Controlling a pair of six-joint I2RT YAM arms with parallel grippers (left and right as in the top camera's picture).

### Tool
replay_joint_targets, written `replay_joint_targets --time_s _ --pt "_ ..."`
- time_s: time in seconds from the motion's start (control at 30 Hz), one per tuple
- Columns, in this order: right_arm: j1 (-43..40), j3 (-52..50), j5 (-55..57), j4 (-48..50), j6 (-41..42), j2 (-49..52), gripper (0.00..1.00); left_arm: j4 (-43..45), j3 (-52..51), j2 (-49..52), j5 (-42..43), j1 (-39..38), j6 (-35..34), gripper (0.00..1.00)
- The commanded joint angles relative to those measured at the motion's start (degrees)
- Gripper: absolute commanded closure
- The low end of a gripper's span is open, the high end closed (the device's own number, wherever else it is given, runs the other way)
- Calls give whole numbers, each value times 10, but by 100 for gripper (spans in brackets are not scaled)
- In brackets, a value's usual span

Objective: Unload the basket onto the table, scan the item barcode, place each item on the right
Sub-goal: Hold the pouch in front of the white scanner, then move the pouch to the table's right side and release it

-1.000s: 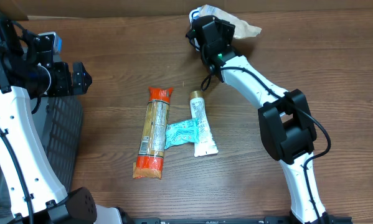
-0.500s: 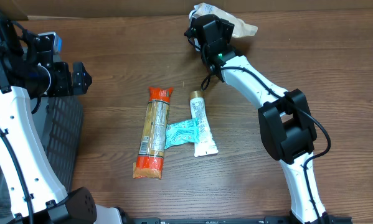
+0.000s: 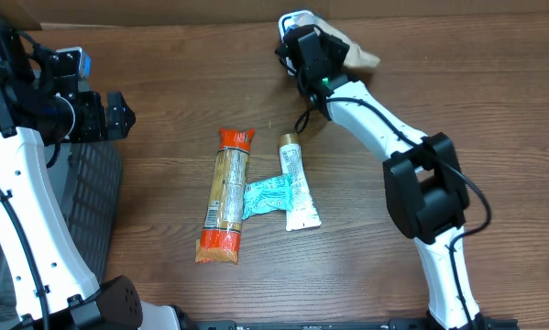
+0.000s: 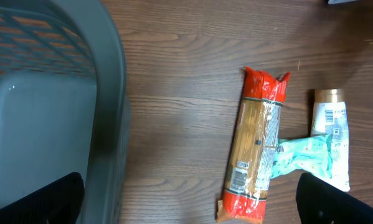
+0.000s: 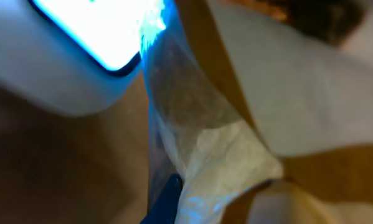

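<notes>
Looking down from overhead, the right gripper (image 3: 301, 37) sits at the far edge of the table (image 3: 164, 73), pressed together on a beige pouch (image 3: 358, 55) just beside a scanner (image 3: 297, 16); its fingertips are hidden under the wrist. Only the right wrist view shows the scanner (image 5: 93, 31) window glowing blue-white at upper left, with the crumpled pouch (image 5: 286, 93) close to the lens beside it; any print on the pouch cannot be made out. The left gripper (image 3: 123, 112) hangs spread wide near the basket (image 3: 95, 202), holding nothing. Only the left wrist view shows its fingers (image 4: 43, 199) at the bottom corners, the basket rim at left, and, well apart from it, the pasta pack (image 4: 258, 149), sachet (image 4: 304, 155) and tube (image 4: 330, 134). The sachet touches both pack and tube. The tube carries a small square code and the pack a white label, but the lettering is too small to read.
</notes>
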Motion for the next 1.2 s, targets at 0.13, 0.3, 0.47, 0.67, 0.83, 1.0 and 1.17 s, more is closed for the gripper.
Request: replay_joint_targets --time_s 0.13,0.3,0.47,0.67,0.83,1.0,1.17 --pt "-5 9 -226 -152 256 -236 96 1 -2 3 9 -1 13 0" --pt "-66 9 -452 -275 420 -349 96 1 -2 3 9 -1 13 1" --pt "-184 8 -704 -422 490 -395 96 1 -2 3 9 -1 13 1" --pt "-333 -63 -772 -469 499 -394 96 1 -2 3 9 -1 13 0" --pt "-457 -206 -793 -342 591 -394 96 1 -2 3 9 -1 13 0" --pt "-568 -385 -792 -136 716 -394 96 1 -2 3 9 -1 13 0" --pt "-644 -508 -768 26 749 -394 96 1 -2 3 9 -1 13 0"
